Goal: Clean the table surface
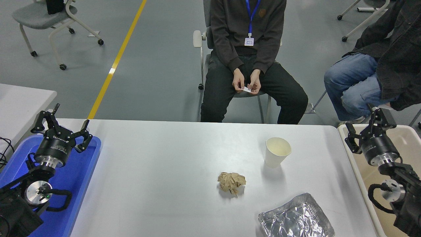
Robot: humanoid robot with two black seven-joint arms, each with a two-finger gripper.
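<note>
The table surface (pixel 171 158) is a wide pale grey-white top. On it lie a crumpled brown paper ball (pixel 231 182) near the middle, an upright white paper cup (pixel 277 152) behind and to the right of it, and a crinkled foil container (pixel 296 219) at the front right. My right gripper (pixel 366 124) hangs open over the beige bin, right of the table's edge and apart from all three things. At the lower left, my left gripper (pixel 64 127) is parked open above the blue tray. Neither gripper holds anything.
A blue tray (pixel 82 184) lies at the table's left end and a beige bin (pixel 406 144) stands off its right end. Beyond the far edge a person (pixel 248 49) sits holding a small white card. Another person (pixel 378 65) sits at the upper right.
</note>
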